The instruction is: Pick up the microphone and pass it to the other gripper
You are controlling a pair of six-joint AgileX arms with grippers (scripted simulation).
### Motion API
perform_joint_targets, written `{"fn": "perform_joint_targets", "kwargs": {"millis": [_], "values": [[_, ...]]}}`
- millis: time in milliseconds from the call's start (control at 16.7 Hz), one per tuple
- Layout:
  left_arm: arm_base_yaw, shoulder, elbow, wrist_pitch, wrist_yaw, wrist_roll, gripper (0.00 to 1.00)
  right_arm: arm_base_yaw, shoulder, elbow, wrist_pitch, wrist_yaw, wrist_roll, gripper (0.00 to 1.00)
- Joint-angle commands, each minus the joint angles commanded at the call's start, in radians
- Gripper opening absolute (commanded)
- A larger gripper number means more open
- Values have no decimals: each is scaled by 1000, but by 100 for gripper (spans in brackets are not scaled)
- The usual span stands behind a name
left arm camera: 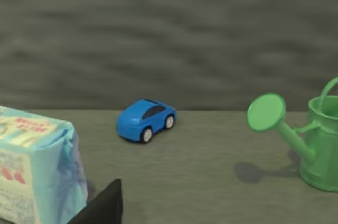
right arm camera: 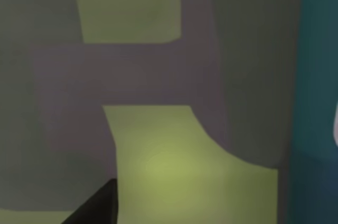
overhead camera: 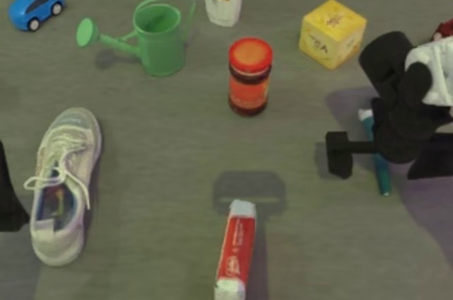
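Microphone (overhead camera: 379, 165) lies on the surface at the frame's right, only its middle part hidden beneath the right end effector (overhead camera: 368, 146). Left end effector (overhead camera: 8, 194) sits parked at the left edge; its grip cannot be told. The right one appears released, one finger beside the handle. Grasp step: next, clench, then lift.
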Motion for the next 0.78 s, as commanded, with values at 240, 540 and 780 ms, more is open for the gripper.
{"fn": "perform_joint_targets", "kwargs": {"millis": [240,540,780], "values": [[0,0,0,0,0,0,100,0,0,0,0,0,0,62],[0,0,0,0,0,0,100,0,0,0,0,0,0,25],[0,0,0,0,0,0,100,0,0,0,0,0,0,0]]}}
